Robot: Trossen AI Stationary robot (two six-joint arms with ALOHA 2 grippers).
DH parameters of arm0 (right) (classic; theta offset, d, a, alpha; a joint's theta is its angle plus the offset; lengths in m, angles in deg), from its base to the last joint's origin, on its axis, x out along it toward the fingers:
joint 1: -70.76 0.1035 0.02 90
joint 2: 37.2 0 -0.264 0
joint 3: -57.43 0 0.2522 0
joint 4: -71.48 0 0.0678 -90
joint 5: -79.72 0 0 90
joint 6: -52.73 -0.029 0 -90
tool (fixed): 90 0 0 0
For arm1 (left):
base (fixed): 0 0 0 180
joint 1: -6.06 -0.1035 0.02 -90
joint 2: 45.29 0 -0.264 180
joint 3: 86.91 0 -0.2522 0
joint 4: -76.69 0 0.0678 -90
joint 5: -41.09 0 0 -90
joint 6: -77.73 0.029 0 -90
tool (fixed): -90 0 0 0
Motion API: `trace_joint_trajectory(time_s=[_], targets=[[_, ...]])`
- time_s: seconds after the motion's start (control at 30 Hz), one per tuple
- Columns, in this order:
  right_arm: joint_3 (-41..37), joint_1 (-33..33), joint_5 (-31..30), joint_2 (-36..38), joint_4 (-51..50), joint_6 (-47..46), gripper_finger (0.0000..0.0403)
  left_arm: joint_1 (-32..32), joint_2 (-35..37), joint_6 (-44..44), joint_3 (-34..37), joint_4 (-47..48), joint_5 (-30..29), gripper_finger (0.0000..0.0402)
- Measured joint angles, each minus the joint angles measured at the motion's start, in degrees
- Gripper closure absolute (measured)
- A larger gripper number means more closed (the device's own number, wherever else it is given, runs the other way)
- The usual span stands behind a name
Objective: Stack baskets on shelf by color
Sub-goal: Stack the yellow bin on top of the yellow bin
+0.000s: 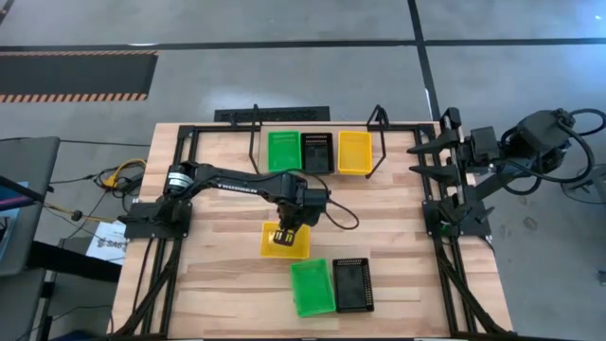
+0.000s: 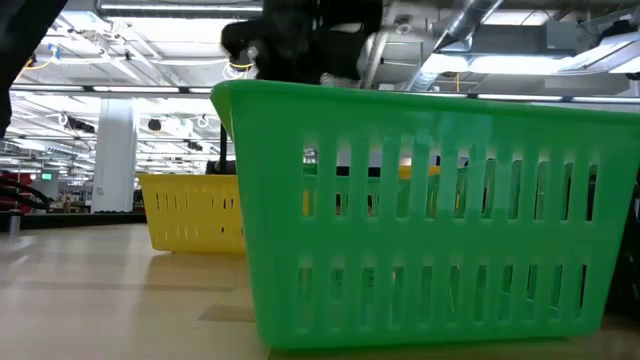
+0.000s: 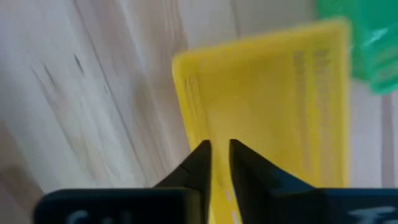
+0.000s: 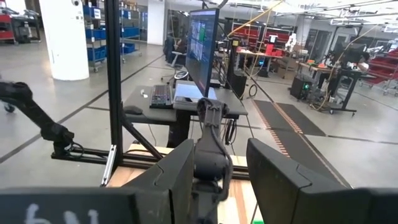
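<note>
The shelf (image 1: 379, 133) stands at the table's far edge and carries a green basket (image 1: 282, 152), a black basket (image 1: 316, 152) and a yellow basket (image 1: 355, 152) side by side. At mid-table lies another yellow basket (image 1: 285, 242) (image 3: 267, 106) (image 2: 190, 215), and my left gripper (image 1: 285, 231) (image 3: 219, 158) is above it, nearly shut. A green basket (image 1: 312, 286) (image 2: 420, 210) and a black basket (image 1: 352, 284) rest on their bottoms near the table's near edge. My right gripper (image 4: 221, 180) waits open at the table's far right. My left gripper holds nothing. Both fingers are above the mid-table yellow basket. The fingers come from above, pointing down. In the low view the basket's bottom seems to be on the table.
Black frame rails (image 1: 175, 208) edge the table on the left and right. The right arm (image 1: 473, 161) sits over the right rail. Bare wood (image 1: 218, 284) lies left of the near green basket and between the shelf and the mid-table basket.
</note>
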Motion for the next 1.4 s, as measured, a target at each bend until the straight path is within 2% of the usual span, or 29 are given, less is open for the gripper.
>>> trace_joint_trajectory(time_s=[0.2, 0.3, 0.4, 0.53, 0.97, 1.03, 1.17, 1.27, 1.4], targets=[[0.0, 0.0, 3.1, 0.0, 0.0, 0.0, 0.0234, -0.5, 0.0, -3.6, 5.9, -2.1, -3.9, 0.0273], [0.0, 0.0, 4.0, 0.0, 0.0, 0.4, 0.0234, -0.6, 0.0, -4.6, 7.1, -3.8, -3.8, 0.0243], [0.0, 0.0, 4.0, 0.0, 0.0, 1.0, 0.0234, -0.6, 0.0, -4.8, 7.2, -5.3, -3.5, 0.0227], [0.0, 0.0, 4.0, 0.0, 0.0, 1.1, 0.0234, -0.6, 0.0, -4.4, 7.2, -6.4, -3.5, 0.0224], [0.0, 0.0, 5.7, 0.1, 0.3, 1.1, 0.0233, -0.6, -4.8, -5.3, 6.9, -7.2, -3.6, 0.0254], [0.0, 0.0, 5.7, 0.1, 0.4, 1.1, 0.0233, -0.6, -4.9, -5.5, 6.9, -5.8, -3.8, 0.0282], [0.0, 0.0, 5.7, 0.1, 0.4, 1.1, 0.0233, -1.1, -4.7, -6.0, 6.4, -6.6, -3.9, 0.0382], [0.0, 0.0, 5.7, 0.1, 0.0, 1.1, 0.0234, -1.8, -4.5, -6.1, 4.6, -6.4, -4.7, 0.0397], [0.0, 0.0, 5.7, 0.1, -0.4, 1.1, 0.0237, -2.5, -4.5, -6.1, -1.0, -1.4, -9.2, 0.0401]])
